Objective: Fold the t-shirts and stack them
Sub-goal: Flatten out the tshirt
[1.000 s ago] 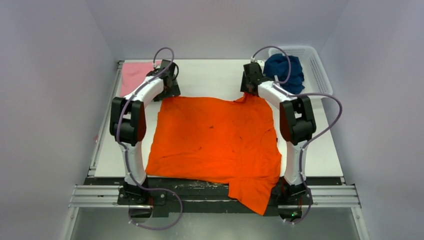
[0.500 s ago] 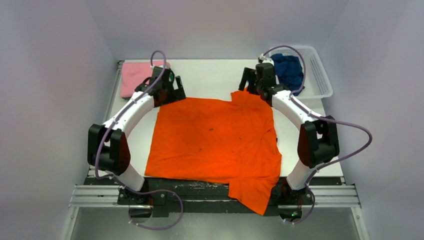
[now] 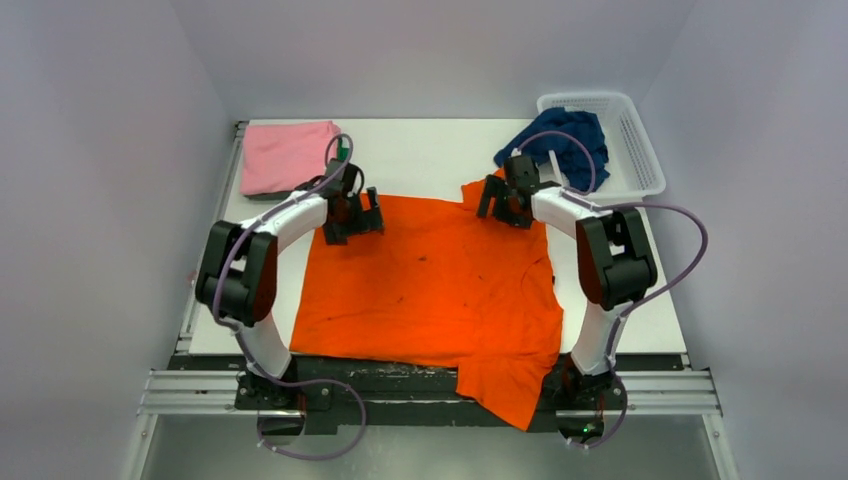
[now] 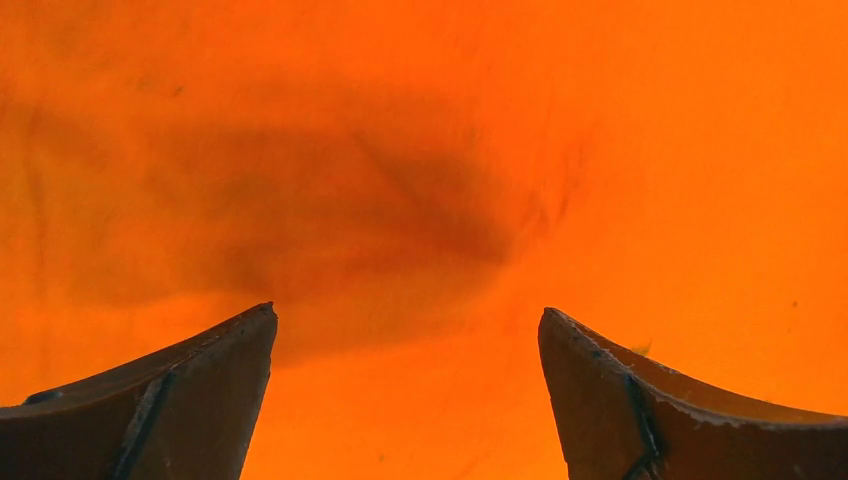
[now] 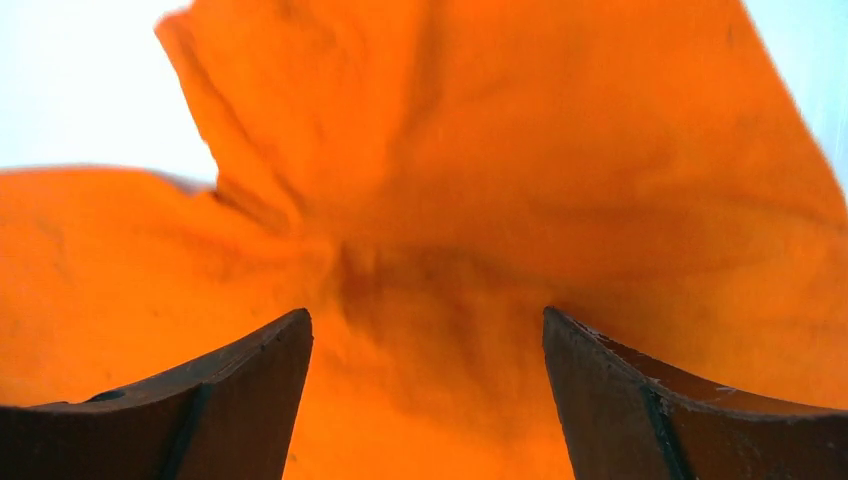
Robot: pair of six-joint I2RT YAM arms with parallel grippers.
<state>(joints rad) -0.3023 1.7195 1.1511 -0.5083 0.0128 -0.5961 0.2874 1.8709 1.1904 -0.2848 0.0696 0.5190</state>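
Observation:
A bright orange t-shirt (image 3: 430, 285) with small dark specks lies spread flat on the table, one corner hanging over the near edge. Its far right corner is bunched and turned up. My left gripper (image 3: 360, 216) is open over the shirt's far left part; orange cloth (image 4: 420, 200) fills its wrist view between the spread fingers. My right gripper (image 3: 500, 204) is open over the bunched far right corner (image 5: 480, 180). A folded pink t-shirt (image 3: 287, 155) lies at the far left. A navy blue t-shirt (image 3: 562, 145) hangs out of the basket.
A white plastic mesh basket (image 3: 630, 140) stands at the far right corner with the navy shirt spilling over its left rim. Bare white table (image 3: 425, 150) shows along the far edge between the pink shirt and the basket. Grey walls close in on three sides.
Both arms pulled back toward the near side and lowered onto the orange shirt's far corners. The shirt's far right corner stays bunched up. The navy shirt now shows more.

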